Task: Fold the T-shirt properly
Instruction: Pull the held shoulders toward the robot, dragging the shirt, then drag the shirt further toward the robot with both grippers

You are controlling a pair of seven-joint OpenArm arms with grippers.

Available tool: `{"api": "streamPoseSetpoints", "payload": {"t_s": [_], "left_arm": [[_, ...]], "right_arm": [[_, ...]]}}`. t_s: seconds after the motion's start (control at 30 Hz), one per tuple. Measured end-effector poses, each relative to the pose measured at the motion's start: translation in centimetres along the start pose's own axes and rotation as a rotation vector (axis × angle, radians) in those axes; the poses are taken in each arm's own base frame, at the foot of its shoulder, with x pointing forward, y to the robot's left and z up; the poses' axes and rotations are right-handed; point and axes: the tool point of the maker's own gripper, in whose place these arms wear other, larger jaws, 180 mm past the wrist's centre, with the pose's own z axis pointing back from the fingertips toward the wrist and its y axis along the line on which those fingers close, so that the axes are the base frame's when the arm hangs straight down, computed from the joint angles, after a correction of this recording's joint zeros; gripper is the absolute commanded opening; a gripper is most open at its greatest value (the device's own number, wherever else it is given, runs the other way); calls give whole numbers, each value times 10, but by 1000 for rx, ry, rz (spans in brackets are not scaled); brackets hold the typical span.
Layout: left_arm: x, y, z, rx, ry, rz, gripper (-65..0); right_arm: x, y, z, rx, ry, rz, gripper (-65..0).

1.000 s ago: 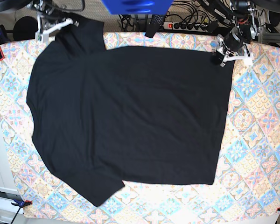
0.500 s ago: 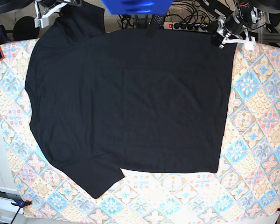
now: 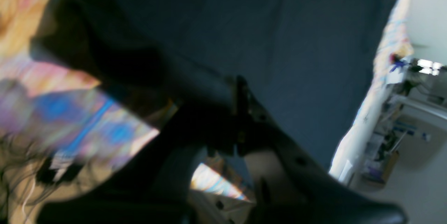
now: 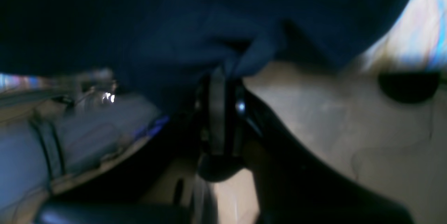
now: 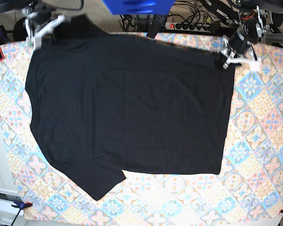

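The T-shirt (image 5: 127, 108) is plain black and lies spread flat over most of the patterned tablecloth (image 5: 259, 141), one sleeve pointing at the near edge. No print or readable writing shows on it. Bare cloth runs along the near edge and past the hem. At the far edge the left gripper (image 5: 225, 60) is pinched shut on the hem corner, and the right gripper (image 5: 36, 34) is clamped on the cloth by the far sleeve. Beyond them lies a power strip (image 5: 191, 26) with cables.
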Motion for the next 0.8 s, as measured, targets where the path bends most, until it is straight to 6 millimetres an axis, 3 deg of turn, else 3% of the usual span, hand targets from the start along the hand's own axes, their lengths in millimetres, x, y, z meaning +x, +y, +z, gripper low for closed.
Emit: {"api": "streamPoseSetpoints", "payload": {"t_s": [0.07, 0.2, 0.3, 0.4, 0.57, 0.7, 0.8], "left_arm": [[8, -10, -6, -21, -15, -9, -650], [33, -40, -18, -94, -66, -30, -650], [44, -58, -24, -136, -89, -38, -650], [50, -49, -36, -104, -88, -31, -650], [60, -45, -60, -99, -84, 31, -650], [66, -43, -77, -93, -75, 72, -650], [72, -49, -83, -105, -79, 85, -650]], "right_arm": [[33, 10, -6, 41, -104, 12, -650], [36, 7, -15, 23, -83, 19, -650], [73, 12, -26, 42, -176, 33, -650], [114, 21, -30, 76, -293, 45, -650], [122, 19, -46, 71, -255, 42, -650], [155, 23, -59, 102, -301, 31, -650], [161, 20, -71, 107, -298, 0, -650]]}}
